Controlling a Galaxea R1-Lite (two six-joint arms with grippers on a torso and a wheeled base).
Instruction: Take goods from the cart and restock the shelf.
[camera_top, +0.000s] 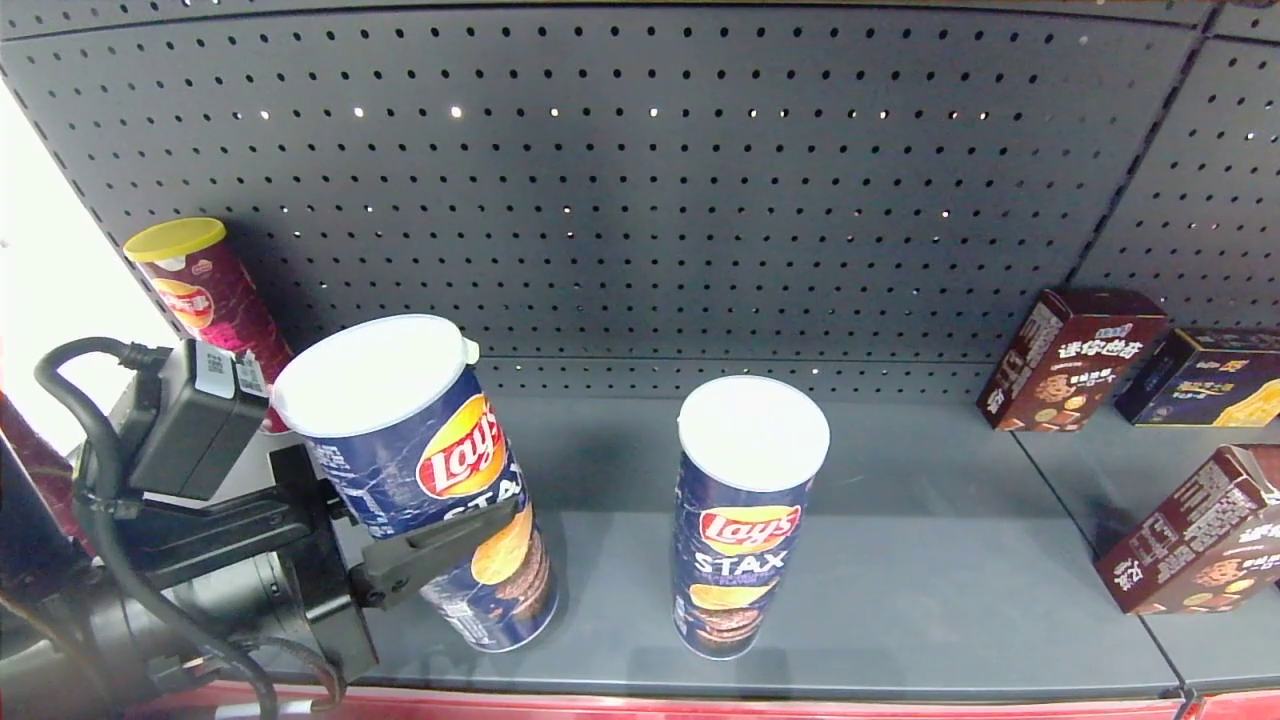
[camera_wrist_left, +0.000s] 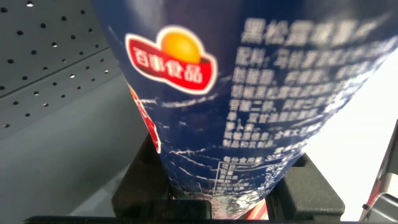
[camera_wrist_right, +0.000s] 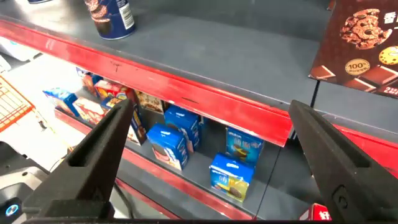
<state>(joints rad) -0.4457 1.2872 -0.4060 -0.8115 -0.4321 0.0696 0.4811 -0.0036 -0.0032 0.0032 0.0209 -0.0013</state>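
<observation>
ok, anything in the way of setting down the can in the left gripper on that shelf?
Nothing visible. The held can, tilted in the left gripper, is over bare shelf; the second blue can stands apart to its right, the purple can behind it.

Gripper (camera_wrist_left: 227, 194) grips 1 blue chip can (camera_wrist_left: 249, 93), seemingly above grey shelf (camera_wrist_left: 56, 152).

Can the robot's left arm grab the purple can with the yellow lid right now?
Probably not yet. The left gripper is shut on a blue can, so that hand is full. The purple can stands farther back, by the pegboard wall.
</observation>
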